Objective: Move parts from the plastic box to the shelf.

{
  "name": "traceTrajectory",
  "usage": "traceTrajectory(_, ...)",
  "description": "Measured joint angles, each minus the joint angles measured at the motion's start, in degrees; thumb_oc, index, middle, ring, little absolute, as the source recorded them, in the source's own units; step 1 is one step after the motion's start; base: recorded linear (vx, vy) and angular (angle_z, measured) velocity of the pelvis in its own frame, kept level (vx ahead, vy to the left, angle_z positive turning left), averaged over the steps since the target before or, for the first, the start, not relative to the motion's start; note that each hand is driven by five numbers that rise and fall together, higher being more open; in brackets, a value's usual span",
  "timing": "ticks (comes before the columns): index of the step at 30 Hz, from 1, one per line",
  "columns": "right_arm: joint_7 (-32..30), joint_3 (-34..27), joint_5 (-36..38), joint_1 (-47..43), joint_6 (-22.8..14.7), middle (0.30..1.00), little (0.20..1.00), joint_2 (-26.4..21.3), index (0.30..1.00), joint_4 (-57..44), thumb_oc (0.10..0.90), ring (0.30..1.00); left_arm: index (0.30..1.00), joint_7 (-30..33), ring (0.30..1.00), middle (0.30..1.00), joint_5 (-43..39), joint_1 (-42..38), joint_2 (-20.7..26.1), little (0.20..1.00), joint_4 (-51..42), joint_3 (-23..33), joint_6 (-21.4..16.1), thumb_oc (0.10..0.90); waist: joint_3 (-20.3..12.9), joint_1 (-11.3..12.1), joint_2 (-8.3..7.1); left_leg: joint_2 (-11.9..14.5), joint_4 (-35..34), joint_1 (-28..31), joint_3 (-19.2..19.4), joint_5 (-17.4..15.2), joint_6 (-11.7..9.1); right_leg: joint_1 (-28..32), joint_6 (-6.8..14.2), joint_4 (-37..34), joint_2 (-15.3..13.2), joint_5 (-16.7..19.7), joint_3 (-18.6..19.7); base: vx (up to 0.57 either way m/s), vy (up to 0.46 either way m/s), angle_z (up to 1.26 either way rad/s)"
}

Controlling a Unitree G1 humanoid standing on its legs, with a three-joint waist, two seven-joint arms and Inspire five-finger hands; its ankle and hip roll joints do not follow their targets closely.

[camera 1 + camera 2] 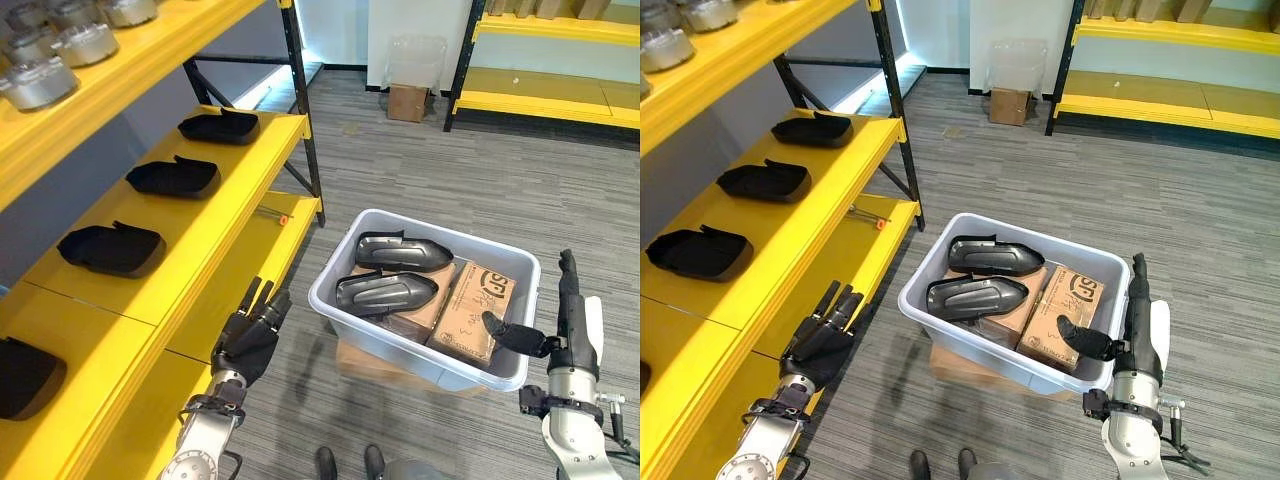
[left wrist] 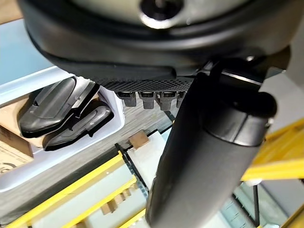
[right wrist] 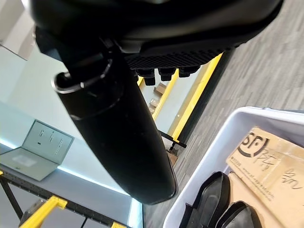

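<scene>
A white plastic box (image 1: 330, 306) stands on the floor on a cardboard box. Two dark moulded parts (image 1: 402, 251) (image 1: 386, 293) lie in it on top of cardboard boxes (image 1: 472, 311). Several more dark parts (image 1: 172, 177) lie along the yellow shelf (image 1: 215, 215) at the left. My left hand (image 1: 252, 333) hangs open between the shelf and the box, fingers straight, holding nothing. My right hand (image 1: 566, 310) is open at the box's near right corner, fingers pointing level forward and its thumb over the rim.
Metal castings (image 1: 60, 50) sit on the upper shelf at the top left. A small screwdriver (image 1: 272, 212) lies on the lower shelf board. A brown carton (image 1: 407, 102) stands by the far wall, with another yellow rack (image 1: 545, 100) at the back right.
</scene>
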Motion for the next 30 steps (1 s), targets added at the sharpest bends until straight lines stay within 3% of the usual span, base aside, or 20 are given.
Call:
traceTrajectory(5, 0.8, 0.1, 0.0, -0.7, 0.0, 1.000, 1.000, 0.0, 1.000, 0.0, 0.900, 1.000, 1.000, -0.7, 1.000, 1.000, -0.1, 0.1, 0.1, 1.000, 0.0, 0.3, -0.1, 0.900, 0.1, 0.2, -0.22, 0.0, -0.1, 1.9, 0.0, -1.0, 0.0, 3.6, 1.1, -3.8, -0.4, 0.8, -0.2, 0.07, 0.070, 0.03)
traceTrajectory(24, 1.1, 0.2, -0.1, 0.4, 0.0, 1.000, 1.000, -0.1, 1.000, -0.2, 0.900, 1.000, 1.000, -0.7, 1.000, 1.000, -0.4, 1.3, 1.7, 1.000, 0.1, 1.1, 0.1, 0.900, 0.2, 0.0, -0.66, -0.9, -0.1, 2.7, 1.5, -1.6, 1.0, 4.5, 2.2, -4.5, -1.5, 1.4, 0.3, 0.04, 0.053, -0.04)
traceTrajectory(28, 1.1, 0.1, -1.2, -0.2, 0.1, 1.000, 1.000, -0.7, 1.000, -0.1, 0.900, 1.000, 1.000, -0.8, 1.000, 1.000, -0.5, -0.9, 1.9, 1.000, 0.8, 1.1, 0.2, 0.900, 0.7, -0.4, -1.43, -1.4, -0.3, 2.8, 3.5, -2.3, 2.9, -0.8, 6.0, 5.4, -2.3, -1.1, -2.1, -0.02, 0.142, -0.29)
traceTrajectory(29, 1.1, 0.1, -1.1, -0.4, 0.2, 1.000, 1.000, -0.9, 1.000, -0.2, 0.900, 1.000, 1.000, -0.8, 1.000, 1.000, -0.5, -1.1, 2.0, 1.000, 0.9, 1.2, 0.2, 0.900, 1.4, -0.6, -1.71, -1.8, 0.0, 2.9, 4.7, -2.0, 3.4, -3.5, 6.5, 10.1, -2.8, -1.1, -3.7, -0.05, 0.141, -0.54)
traceTrajectory(30, 1.4, 0.3, -1.1, -1.2, 0.4, 1.000, 1.000, -0.9, 1.000, -0.2, 0.900, 1.000, 1.000, -0.8, 1.000, 1.000, -0.5, -1.4, 2.1, 1.000, 1.1, 1.4, 0.1, 0.900, 2.8, 0.0, -1.94, -1.6, 0.5, 3.1, 6.6, -1.8, 4.1, -8.4, 8.7, 19.4, -4.3, -0.3, -8.1, -0.02, 0.062, -0.60)
